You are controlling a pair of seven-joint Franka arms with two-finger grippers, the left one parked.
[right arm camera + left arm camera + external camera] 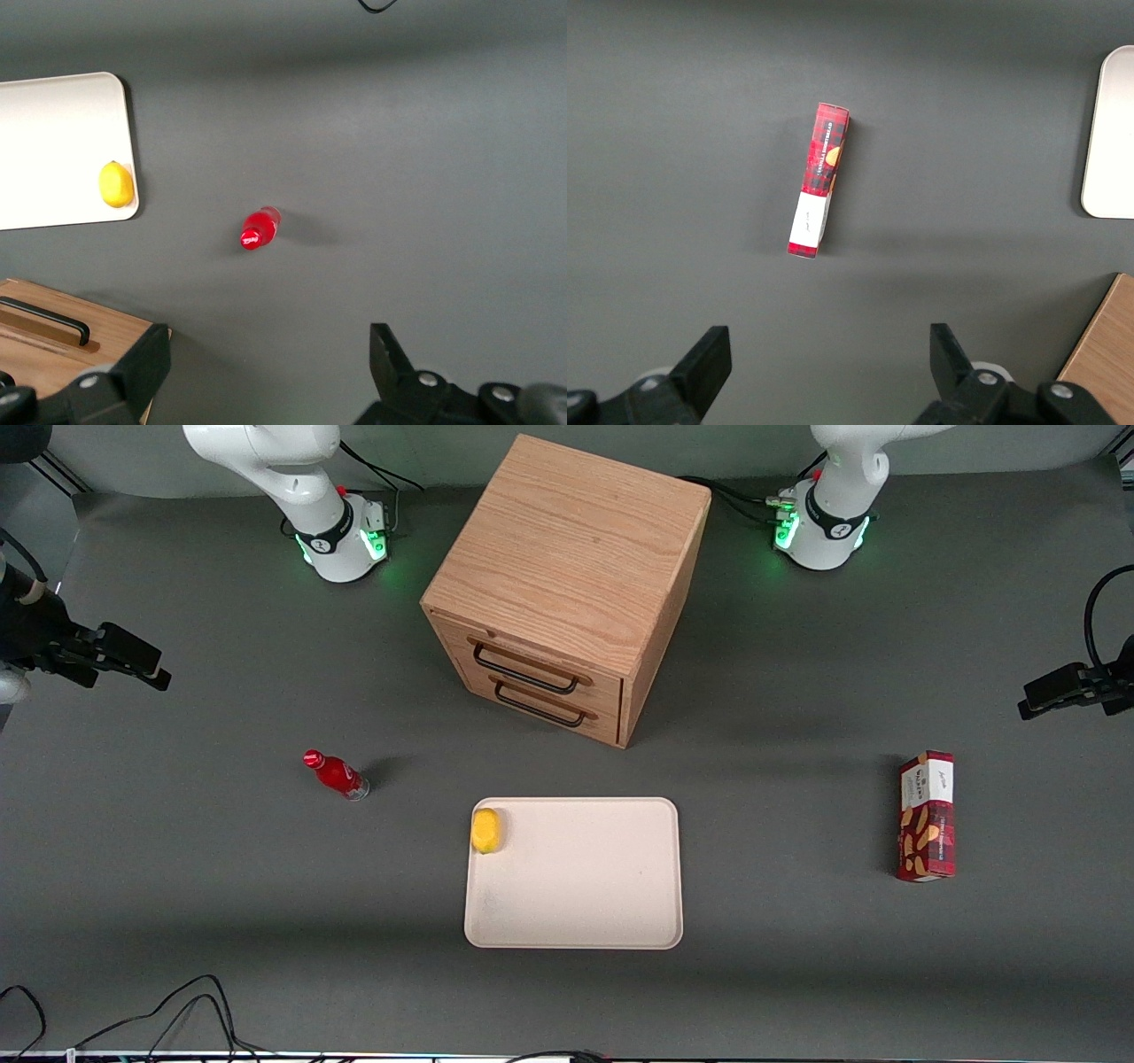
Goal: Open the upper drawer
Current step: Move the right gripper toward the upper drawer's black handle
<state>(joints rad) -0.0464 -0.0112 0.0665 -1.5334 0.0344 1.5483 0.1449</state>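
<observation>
Front view shows the upper drawer (532,657) shut, its long black handle (524,670) facing the tray (576,921). Claw (133,662) hangs wide apart near the counter (221,886) edge.

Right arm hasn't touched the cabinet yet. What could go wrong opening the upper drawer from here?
1. The upper drawer and lower drawer carry matching black handles set close together; the gripper, open and high toward the working arm's end, might hook the wrong one.
2. The cabinet sits angled and looks unanchored; pulling could drag it.
3. The red bottle lies near the approach path.
</observation>
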